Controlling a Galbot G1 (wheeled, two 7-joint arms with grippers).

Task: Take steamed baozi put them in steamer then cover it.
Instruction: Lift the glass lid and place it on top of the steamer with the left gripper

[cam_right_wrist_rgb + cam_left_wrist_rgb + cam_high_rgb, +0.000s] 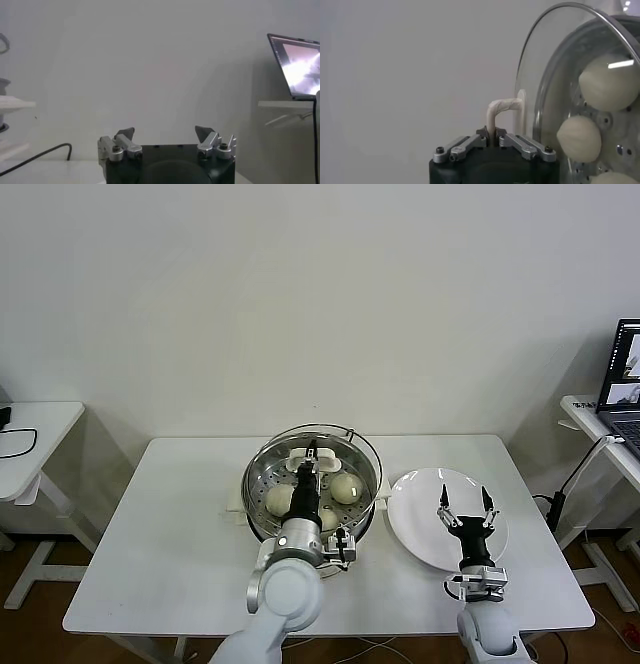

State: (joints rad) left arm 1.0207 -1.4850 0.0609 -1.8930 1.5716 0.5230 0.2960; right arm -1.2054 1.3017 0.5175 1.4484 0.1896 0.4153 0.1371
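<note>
Centrally, a white table (150, 564) carries everything, with a smaller side table (30, 434) off to the robot's left and another bearing an open laptop (625, 374) off to its right. On the middle of the table stands the steamer (262, 494), a shiny steel pot on a white base, its perforated tray visible inside. Above the steamer the cover (365, 446), a clear glass lid with a metal rim, is held over the pot and tilted so that its far edge sits higher than the pot's rim; in the left wrist view the glass (540, 75) stands beside the pot's interior. To the robot's right of the steamer, just beside it, lies a flat white plate (415, 529). The left arm reaches over the pot, and the left end effector (311, 454) has its fingers pressed together on the cover's white handle (502, 107), which shows in the left wrist view as a pale loop rising between the closed fingertips. The right end effector (465, 509) hangs over the plate, its two fingers spread wide apart with nothing between them, as the right wrist view (165, 135) confirms. Smallest are the steamed baozi (345, 488), smooth cream-white buns resting on the tray inside the steamer; the head view shows some partly hidden by the left arm, and the left wrist view shows three through and beside the glass (609, 82).
</note>
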